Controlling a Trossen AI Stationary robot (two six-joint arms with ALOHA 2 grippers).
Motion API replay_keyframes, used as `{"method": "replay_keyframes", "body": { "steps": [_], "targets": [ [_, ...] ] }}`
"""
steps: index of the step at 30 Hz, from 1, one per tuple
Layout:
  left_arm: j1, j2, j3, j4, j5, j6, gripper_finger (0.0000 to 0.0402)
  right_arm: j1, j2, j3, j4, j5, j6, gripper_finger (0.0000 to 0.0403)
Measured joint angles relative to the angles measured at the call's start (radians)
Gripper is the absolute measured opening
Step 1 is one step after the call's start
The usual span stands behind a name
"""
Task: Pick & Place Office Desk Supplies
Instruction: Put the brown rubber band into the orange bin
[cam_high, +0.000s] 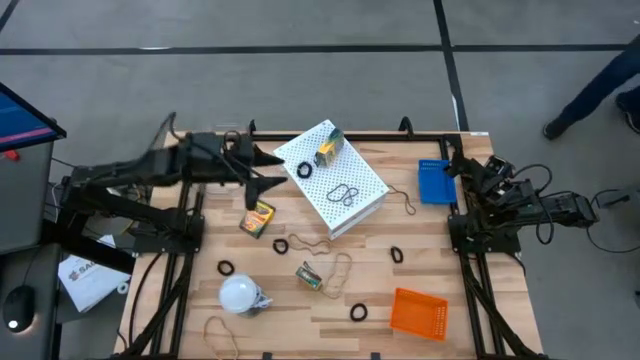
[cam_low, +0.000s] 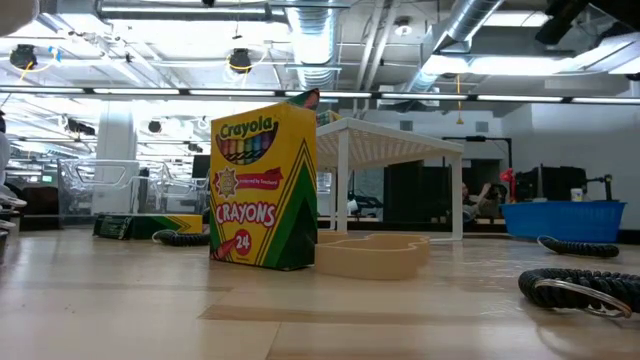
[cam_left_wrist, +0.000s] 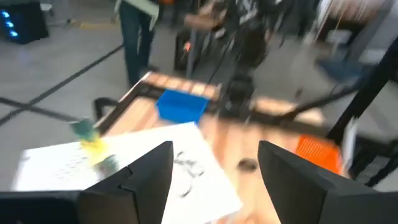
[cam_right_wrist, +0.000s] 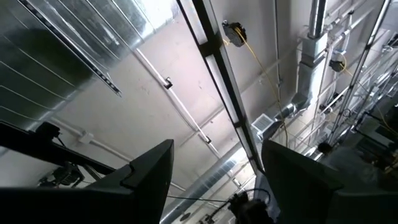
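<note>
The left claw (cam_high: 262, 170) is seen released and empty beside the white perforated box (cam_high: 370, 185), on which one crayon box (cam_high: 328, 151) lies near the rim. It could be nudged off if the arm swings across. Another crayon box (cam_high: 259, 217) lies on the worktop (cam_high: 400, 300) just beneath the claw. The right claw (cam_right_wrist: 214, 180), spread wide, is parked at the right edge. Open room remains between the scattered supplies.

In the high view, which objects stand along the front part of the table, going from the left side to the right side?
White bulb-like object → small crayon box → black ring → orange tray.
</note>
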Motion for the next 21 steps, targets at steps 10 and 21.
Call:
{"method": "replay_keyframes", "body": {
  "steps": [10, 21],
  "targets": [
    [0.0, 0.014, 0.156, -0.605, 0.081, -0.22, 0.0224, -0.001, 0.0, 0.0, -0.014, 0.002, -0.009, 0.024],
    [-0.137, 0.014, 0.156, -0.949, 0.12, -0.389, 0.0235, -0.001, 0.0, 0.0, -0.018, 0.012, 0.01, 0.024]
  ]
}}
